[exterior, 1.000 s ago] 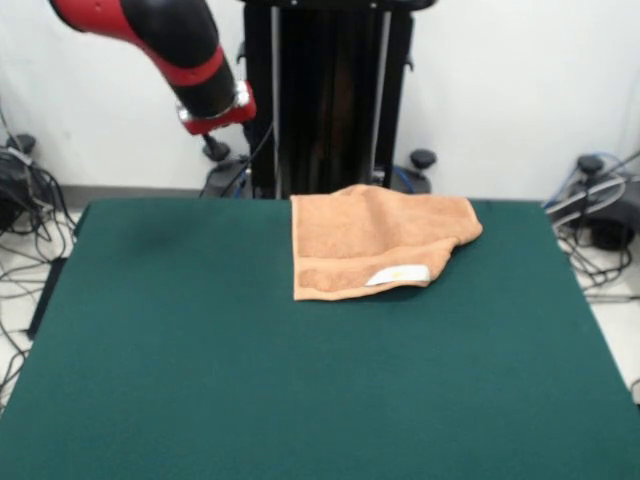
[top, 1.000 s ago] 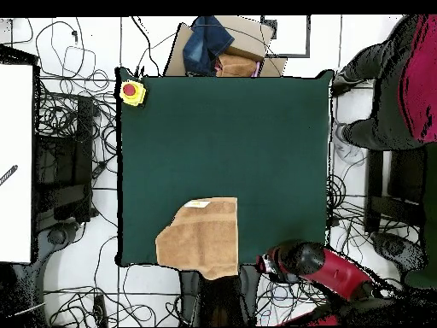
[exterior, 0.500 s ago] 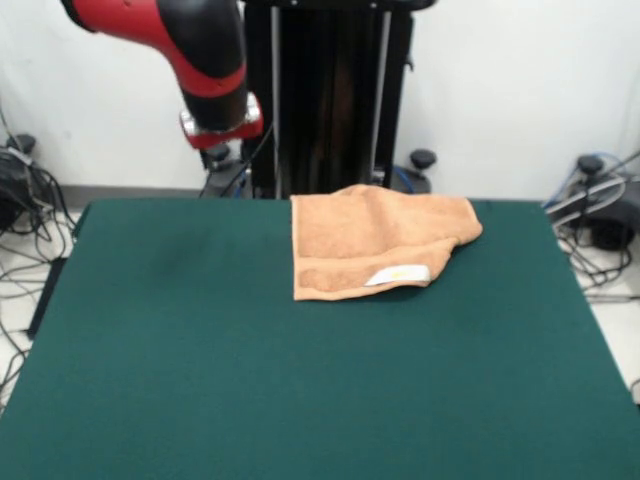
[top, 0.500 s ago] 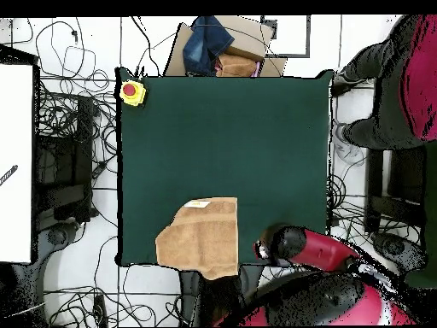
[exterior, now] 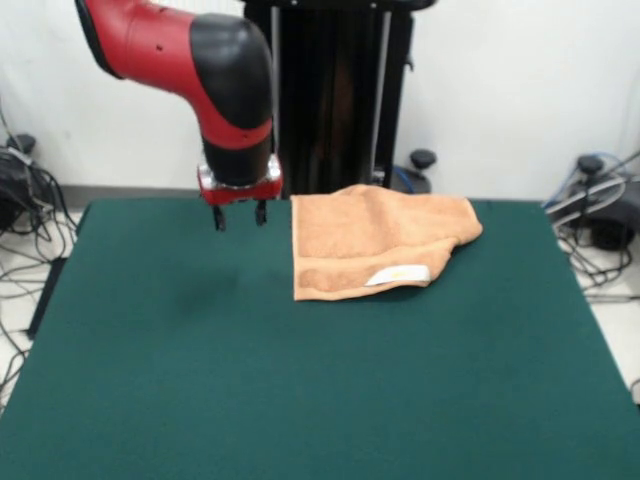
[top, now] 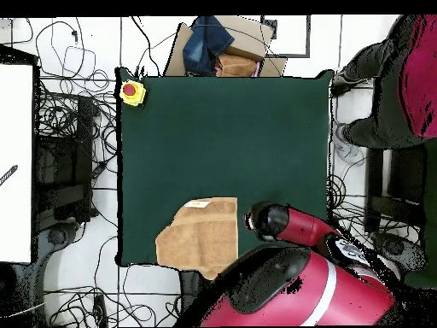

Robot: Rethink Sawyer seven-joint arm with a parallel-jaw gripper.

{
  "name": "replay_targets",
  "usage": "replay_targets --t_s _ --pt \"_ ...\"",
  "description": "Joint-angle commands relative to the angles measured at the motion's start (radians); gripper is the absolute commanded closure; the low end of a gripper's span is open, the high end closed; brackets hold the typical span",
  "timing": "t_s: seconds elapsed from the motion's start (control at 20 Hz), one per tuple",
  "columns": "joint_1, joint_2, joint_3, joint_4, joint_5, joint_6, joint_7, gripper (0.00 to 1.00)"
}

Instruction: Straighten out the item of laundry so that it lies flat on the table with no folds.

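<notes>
Front view: the peach-orange hand towel [exterior: 375, 238] is seen lying at the far middle of the green bench [exterior: 300, 390], folded over on itself, with a small white label [exterior: 398, 274] on the near flap. The gripper [exterior: 240, 214] hangs just beside the towel's straight side edge, above the bench. Its two fingers [exterior: 218, 218] are seen spread a little apart, and nothing is held between them.

A few things could go wrong from here. If both layers of the fold are pinched together, the whole towel would likely be dragged along and the fold would not be opened. If only the bench cover is caught, the towel would be missed, since the gripper is beside the cloth and not over it. The towel's back edge sits right at the bench edge, so a push that way could send it off.

From the overhead view, the towel [top: 199, 235] is shown against the bench's edge, with one corner cut off at a slant where it is folded under or over. A yellow box with a red button [top: 131, 91] and a person's sleeve [top: 414, 73] are shown there too. The fingers are hidden under the arm [top: 290, 278] in that view; they are shown only from the front.
</notes>
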Motion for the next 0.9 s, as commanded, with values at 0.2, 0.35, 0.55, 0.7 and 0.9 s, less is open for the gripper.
replay_targets --t_s 0.2,0.35,0.55,0.7,0.9 --pt "0.003 -0.023 0.148 0.012 0.194 -0.105 0.325 0.0" --pt "0.012 -0.07 0.154 0.066 0.231 -0.094 0.337 0.0" --pt "0.012 -0.109 0.182 0.124 0.285 -0.094 0.348 0.0" --pt "0.035 -0.102 0.188 0.131 0.325 -0.104 0.369 0.0" --pt "0.082 -0.082 0.176 0.122 0.368 -0.112 0.393 0.0"
